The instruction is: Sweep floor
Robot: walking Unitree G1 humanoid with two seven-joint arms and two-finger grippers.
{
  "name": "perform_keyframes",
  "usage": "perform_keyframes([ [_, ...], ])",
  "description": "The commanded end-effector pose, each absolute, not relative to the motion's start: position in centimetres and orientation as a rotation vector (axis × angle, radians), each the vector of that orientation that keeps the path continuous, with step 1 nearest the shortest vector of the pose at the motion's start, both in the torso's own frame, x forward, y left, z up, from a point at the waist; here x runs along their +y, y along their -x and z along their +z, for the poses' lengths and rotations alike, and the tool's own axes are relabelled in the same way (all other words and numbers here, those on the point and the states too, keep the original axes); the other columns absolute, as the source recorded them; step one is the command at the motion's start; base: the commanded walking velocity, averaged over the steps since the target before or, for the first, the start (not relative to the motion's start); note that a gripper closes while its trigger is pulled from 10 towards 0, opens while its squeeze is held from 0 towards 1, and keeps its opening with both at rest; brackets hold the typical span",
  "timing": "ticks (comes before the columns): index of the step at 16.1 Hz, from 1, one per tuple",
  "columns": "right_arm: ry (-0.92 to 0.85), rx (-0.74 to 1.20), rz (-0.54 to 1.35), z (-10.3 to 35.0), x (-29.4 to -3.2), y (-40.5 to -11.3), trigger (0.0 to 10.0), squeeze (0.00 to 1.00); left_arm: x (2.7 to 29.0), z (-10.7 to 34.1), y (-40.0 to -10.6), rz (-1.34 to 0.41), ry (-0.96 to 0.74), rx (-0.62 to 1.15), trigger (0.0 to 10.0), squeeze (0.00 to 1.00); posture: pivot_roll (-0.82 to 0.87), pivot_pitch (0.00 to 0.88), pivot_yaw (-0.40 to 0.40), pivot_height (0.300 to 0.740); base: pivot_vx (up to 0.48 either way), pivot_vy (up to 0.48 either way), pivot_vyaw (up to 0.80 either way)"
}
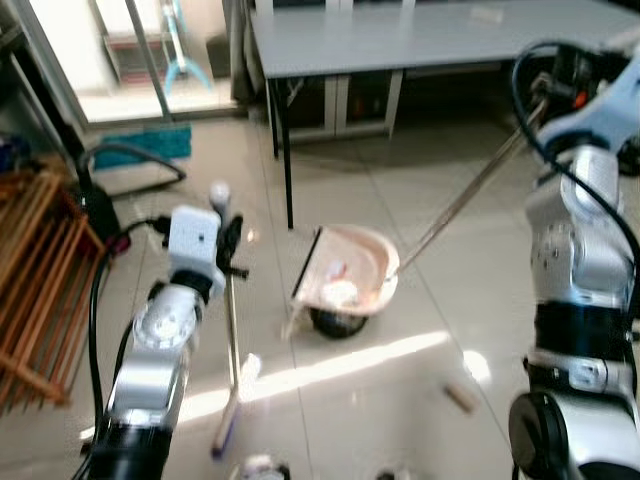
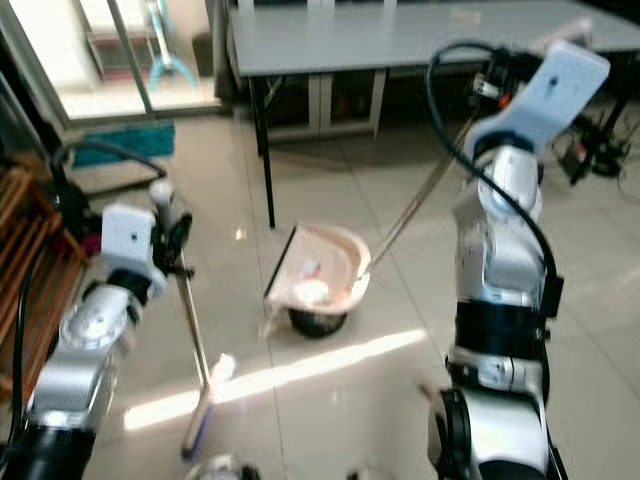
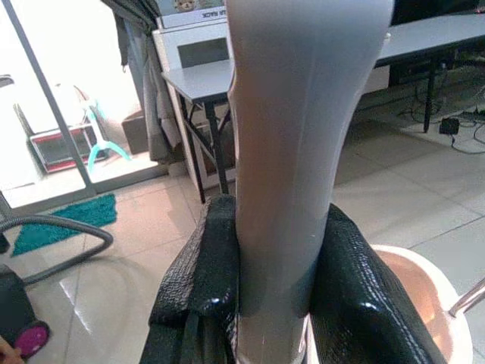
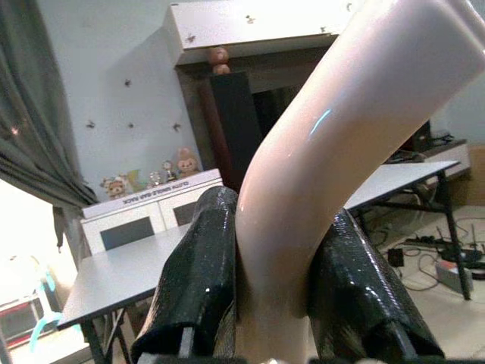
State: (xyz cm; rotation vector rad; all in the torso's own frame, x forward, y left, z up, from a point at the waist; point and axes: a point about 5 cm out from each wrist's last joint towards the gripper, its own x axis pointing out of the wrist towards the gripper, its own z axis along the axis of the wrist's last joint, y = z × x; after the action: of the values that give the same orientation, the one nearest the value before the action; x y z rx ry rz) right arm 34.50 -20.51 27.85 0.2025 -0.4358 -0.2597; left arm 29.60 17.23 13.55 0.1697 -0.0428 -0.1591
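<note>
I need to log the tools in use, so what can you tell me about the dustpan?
The dustpan is pale pink, plastic by its look, with a dark front edge and a long thin metal handle. It is held above the tiled floor before the grey table, tilted up, holding some light debris. The right hand is shut on its curved handle top.

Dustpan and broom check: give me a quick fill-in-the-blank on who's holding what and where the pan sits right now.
1. The left gripper is shut on the ______ handle.
2. The right gripper holds the long handle of the ______.
3. The dustpan is held above the tiled floor in front of the grey ______.
4. The broom stands to the robot's ______ of the dustpan.

Missing words: broom; dustpan; table; left
</note>
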Motion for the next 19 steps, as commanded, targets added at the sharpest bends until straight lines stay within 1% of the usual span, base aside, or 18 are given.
perform_keyframes([
  [1,-0.208,-0.496,-0.265,28.91,-20.71,-33.97,10.0,0.00,16.99,14.64,-29.86,-0.164,-0.191,-0.095,10.0,0.00,0.02,0.047,0.037,0.740,0.277,0.000,0.00],
  [10,-0.223,-0.476,-0.248,28.64,-20.32,-34.28,10.0,0.00,17.14,14.71,-29.90,-0.158,-0.196,-0.097,10.0,0.00,0.02,0.046,0.033,0.740,0.330,0.000,0.00],
  [19,-0.217,-0.482,-0.252,28.75,-20.52,-34.35,10.0,0.00,17.17,14.62,-29.96,-0.155,-0.191,-0.096,10.0,0.00,0.02,0.054,0.033,0.740,0.343,0.000,0.00],
])
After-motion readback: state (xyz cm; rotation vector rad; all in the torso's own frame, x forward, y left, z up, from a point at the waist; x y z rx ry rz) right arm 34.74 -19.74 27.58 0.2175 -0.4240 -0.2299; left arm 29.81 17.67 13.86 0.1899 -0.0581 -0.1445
